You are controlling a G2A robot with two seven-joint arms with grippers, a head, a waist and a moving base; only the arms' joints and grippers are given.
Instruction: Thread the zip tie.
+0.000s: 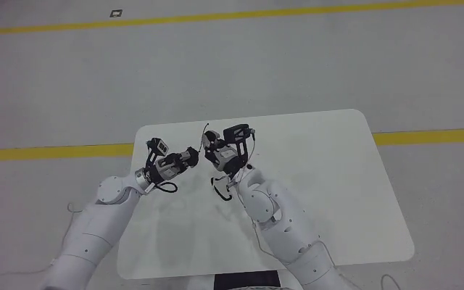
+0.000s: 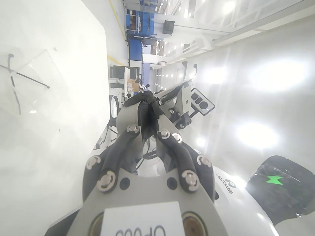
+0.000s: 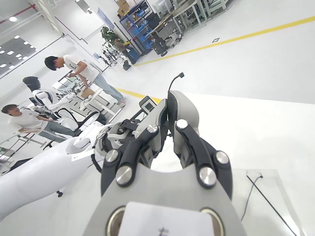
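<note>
A thin black zip tie (image 3: 172, 84) is pinched between the pads of my right gripper (image 3: 167, 109), which is shut on it. Its strap curves up past the fingertips to the small square head (image 3: 181, 75). From above, the tie (image 1: 204, 132) sticks up where the two grippers meet over the table's far left part. My left gripper (image 2: 147, 100) is shut, tip to tip with the right gripper (image 2: 182, 96). What lies between the left pads is hidden. Beyond them the tie's head (image 2: 195, 67) shows. From above, the left gripper (image 1: 193, 156) sits just left of the right gripper (image 1: 212, 150).
A clear tray (image 3: 270, 185) on the white table (image 1: 326, 188) holds spare black zip ties (image 3: 267, 199), which the left wrist view also catches as crossed ties (image 2: 17, 74). People stand at benches far off in the room. The table's right half is bare.
</note>
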